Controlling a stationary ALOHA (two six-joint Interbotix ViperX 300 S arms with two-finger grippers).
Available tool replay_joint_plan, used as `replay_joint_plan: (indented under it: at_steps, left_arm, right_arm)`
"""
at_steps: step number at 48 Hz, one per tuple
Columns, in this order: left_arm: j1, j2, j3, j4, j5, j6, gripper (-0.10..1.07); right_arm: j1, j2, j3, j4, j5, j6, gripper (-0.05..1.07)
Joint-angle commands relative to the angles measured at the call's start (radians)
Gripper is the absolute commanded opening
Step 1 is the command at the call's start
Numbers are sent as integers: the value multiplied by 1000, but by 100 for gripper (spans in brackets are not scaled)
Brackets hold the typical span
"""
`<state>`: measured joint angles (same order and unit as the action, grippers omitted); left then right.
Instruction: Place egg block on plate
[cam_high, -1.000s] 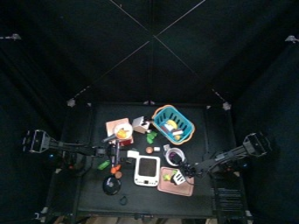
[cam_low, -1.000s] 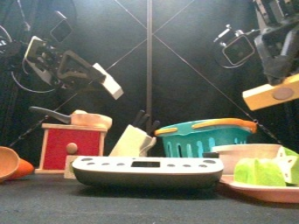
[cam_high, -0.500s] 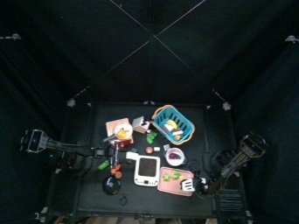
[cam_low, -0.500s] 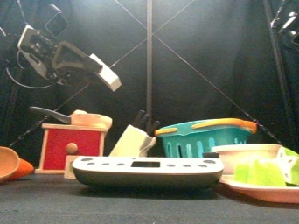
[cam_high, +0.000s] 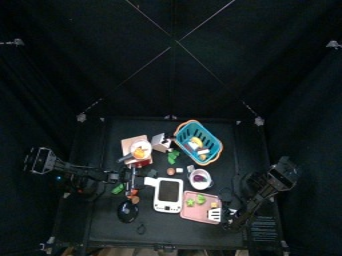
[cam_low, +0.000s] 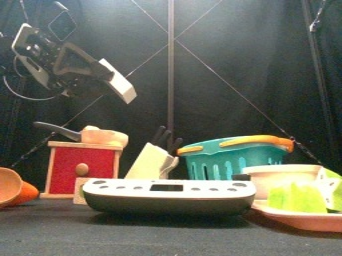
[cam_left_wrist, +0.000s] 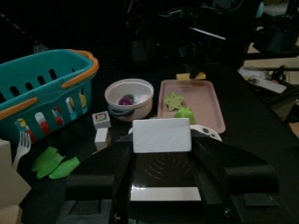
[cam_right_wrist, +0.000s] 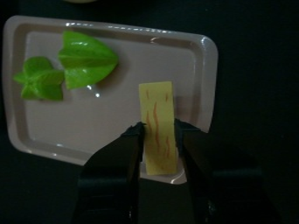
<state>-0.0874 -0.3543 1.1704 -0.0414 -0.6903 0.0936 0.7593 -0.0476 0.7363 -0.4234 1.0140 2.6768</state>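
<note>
The pink plate (cam_right_wrist: 117, 118) lies right under my right gripper (cam_right_wrist: 156, 131), with green star-shaped pieces (cam_right_wrist: 84, 59) on one side. The right gripper is shut on a thin yellowish block (cam_right_wrist: 156, 103), apparently the egg block, held flat just above the plate's bare part. In the top view the plate (cam_high: 195, 213) is at the front right and the right gripper (cam_high: 229, 212) is beside it. My left gripper (cam_left_wrist: 162, 147) is shut on a flat white block (cam_left_wrist: 162, 136), held high at the left (cam_low: 118, 82).
A white toy cooktop stands at the front middle. A teal basket (cam_low: 234, 158), a knife block (cam_low: 150, 158) and a red box (cam_low: 83, 168) stand behind it. A white bowl (cam_left_wrist: 128, 94) sits beside the plate. An orange bowl (cam_low: 11, 186) is at the far left.
My right arm has come down out of the front view with the yellowish block, to just above the plate at the front right. The left gripper has shifted slightly left with its white block.
</note>
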Motion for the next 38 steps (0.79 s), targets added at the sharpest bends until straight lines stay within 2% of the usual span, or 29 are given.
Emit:
replay_joint_plan:
  at_steps: [1,8,24,38]
  left_arm:
    - [-3,0,-11,-3,-5,2,57]
    - [-3,0,-11,-2,-3,2,57]
    - [-5,0,-11,0,-2,0,57]
    - [-6,0,-9,0,2,0,57]
  right_arm:
    - [-18,0,3,0,-18,8,67]
    - [-28,14,12,6,-44,8,73]
    - [-35,21,6,2,-48,0,100]
    - [-37,12,-2,-29,-48,-14,101]
